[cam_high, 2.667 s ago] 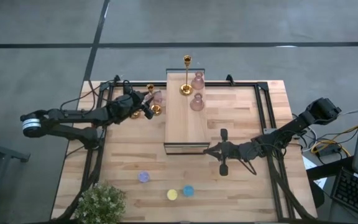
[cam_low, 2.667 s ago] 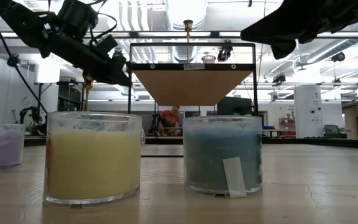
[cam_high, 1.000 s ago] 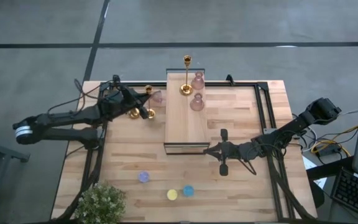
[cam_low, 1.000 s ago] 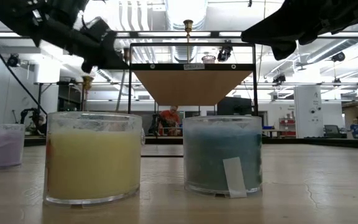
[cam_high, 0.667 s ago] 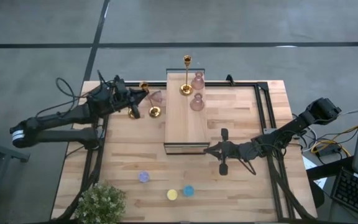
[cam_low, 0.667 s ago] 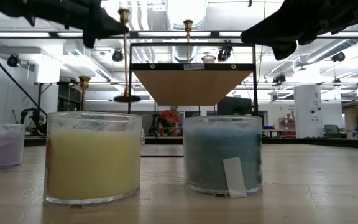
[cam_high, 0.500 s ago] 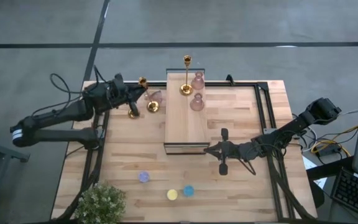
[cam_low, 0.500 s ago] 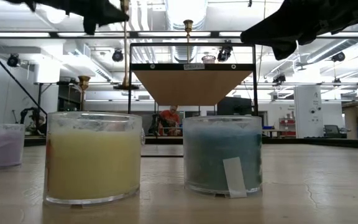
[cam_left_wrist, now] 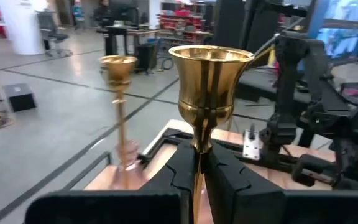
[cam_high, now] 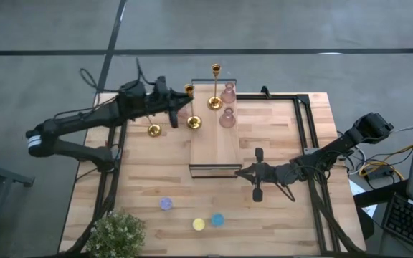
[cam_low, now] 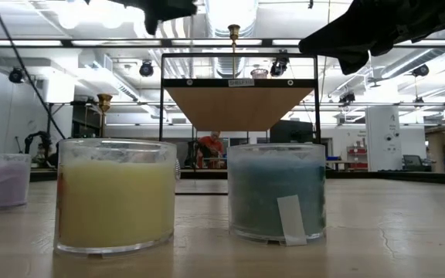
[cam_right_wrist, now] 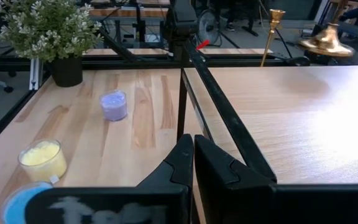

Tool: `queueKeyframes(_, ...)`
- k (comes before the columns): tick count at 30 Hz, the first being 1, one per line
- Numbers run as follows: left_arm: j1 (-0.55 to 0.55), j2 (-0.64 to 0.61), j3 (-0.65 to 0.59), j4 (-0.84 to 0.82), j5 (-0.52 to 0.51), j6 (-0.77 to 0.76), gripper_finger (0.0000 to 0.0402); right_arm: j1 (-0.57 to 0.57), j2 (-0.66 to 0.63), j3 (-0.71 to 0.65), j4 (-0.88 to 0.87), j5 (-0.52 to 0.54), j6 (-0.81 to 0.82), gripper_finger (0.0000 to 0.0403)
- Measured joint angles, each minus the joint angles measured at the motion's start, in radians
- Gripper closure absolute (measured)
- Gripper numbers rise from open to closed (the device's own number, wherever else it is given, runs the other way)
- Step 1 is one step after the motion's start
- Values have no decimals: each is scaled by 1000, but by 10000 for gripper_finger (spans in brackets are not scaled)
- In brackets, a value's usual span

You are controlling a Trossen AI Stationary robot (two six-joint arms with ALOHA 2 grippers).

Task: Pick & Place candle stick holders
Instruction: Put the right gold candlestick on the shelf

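Note:
My left gripper [cam_high: 180, 107] is shut on a gold candle stick holder [cam_high: 191, 107], held in the air at the left edge of the long wood block [cam_high: 215, 143]. A second gold holder [cam_high: 154, 130] stands by its round base on the table to the left. A third [cam_high: 215, 86] stands on the block with two pink vase-like holders [cam_high: 227, 106]. Purple [cam_high: 165, 203], yellow [cam_high: 198, 224] and blue [cam_high: 216, 219] cups sit near the front edge. My right gripper [cam_high: 241, 172] rests shut, right of the block's near end. My left gripper pinches the gold holder's thin stem [cam_left_wrist: 197, 163] between its two fingers, just below the flared cup [cam_left_wrist: 210, 74]. The fingers come level from the table's left and lie across the stem. The holder is upright and lifted clear, its round base [cam_high: 194, 122] hanging at the block's left edge.
A small green plant [cam_high: 117, 233] stands at the front left corner. A black frame rail [cam_high: 303, 129] runs along the table's right part. The wood block's near half [cam_high: 215, 154] carries nothing. People and workshop gear show in the room behind.
My left gripper has risen from the table with the gold holder and carried it toward the right, up to the wood block's left edge. The holder is lifted clear and stays upright. The other gold holder has stayed on the table.

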Motion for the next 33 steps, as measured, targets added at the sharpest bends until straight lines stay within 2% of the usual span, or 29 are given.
queueKeyframes(3,0,71,34,37,32,-1,379,0,0,0,0,0,0,394)
queueKeyframes(16,21,275,151,74,34,10,378,0,0,0,0,0,0,394)
queueKeyframes(22,47,315,148,156,32,4,378,0,0,0,0,0,0,394)
queueKeyframes(33,65,350,147,208,33,-49,378,-1,0,0,-1,0,0,394)
